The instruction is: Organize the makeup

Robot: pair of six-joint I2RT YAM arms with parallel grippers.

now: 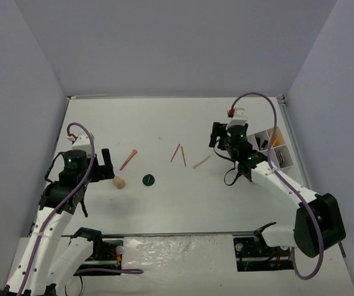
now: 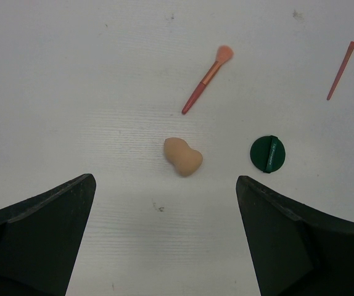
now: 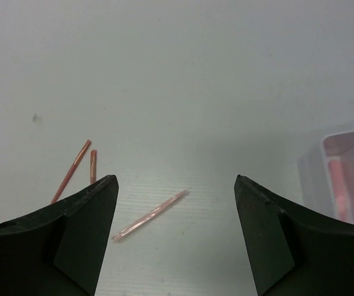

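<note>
Nearest me, the beige sponge (image 2: 183, 156) lies on the table (image 1: 164, 123) just ahead of my left claw (image 2: 164, 182). Its jaws stand wide apart with nothing between them. The dark-green disc (image 2: 267, 153) sits near the sponge, to its right. Beyond them lies a pink-headed brush (image 2: 206, 80), and farther right two dark-red sticks (image 2: 341, 71) lie close together without touching. A pale pink stick (image 3: 150, 214) lies near those, in front of my right claw (image 3: 176, 180), whose jaws are also parted and empty. At the table's right edge sits the white tray (image 3: 316, 176); it holds an orange item and several dark objects.
</note>
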